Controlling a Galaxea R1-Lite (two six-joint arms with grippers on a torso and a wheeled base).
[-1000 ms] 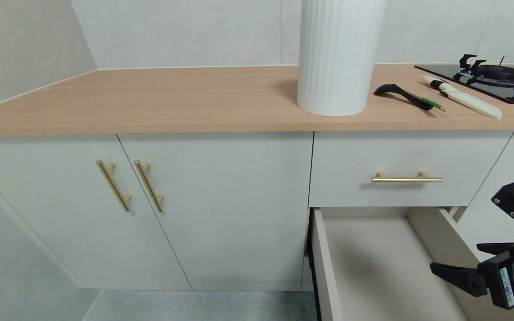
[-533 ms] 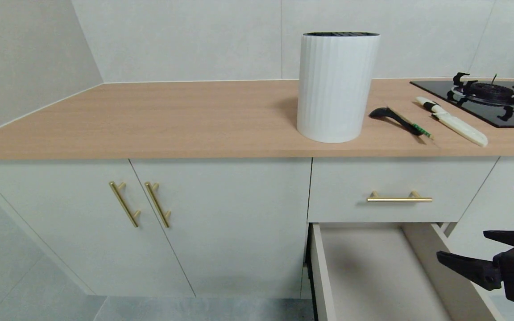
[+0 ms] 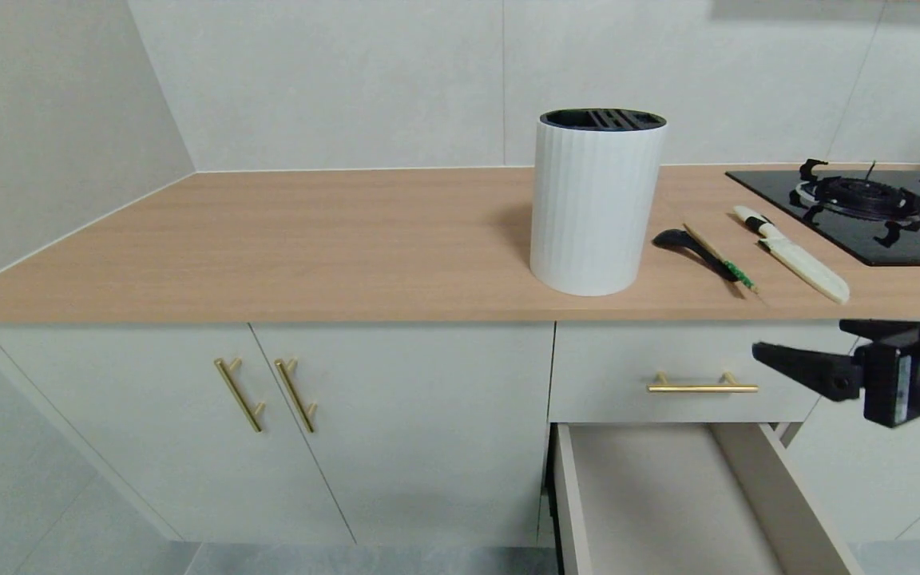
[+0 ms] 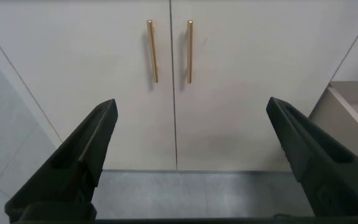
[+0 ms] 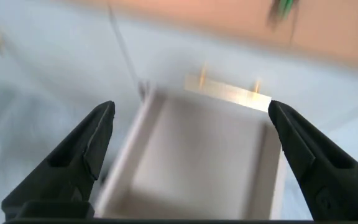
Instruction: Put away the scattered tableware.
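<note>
Right gripper (image 3: 799, 339): jaws wide, empty, off counter edge at 5 o'clock of knife (image 3: 791, 255). Left gripper (image 4: 191, 106): jaws wide, empty, facing cabinet doors (image 4: 229, 112).

Tableware on countertop (image 3: 308, 239), 3 o'clock of white holder (image 3: 596, 204).

Risks, my guess:
- Knife flat and thin, could skid from pinch.
- Ladle (image 3: 688, 242) touches chopstick (image 3: 723, 259), so lifting one drags other.
- Open drawer (image 3: 573, 495) juts out at 6 o'clock, arm might clip it.

Count: one knife, one ladle, one holder, one open drawer. Chopstick single or pair, can't tell.
</note>
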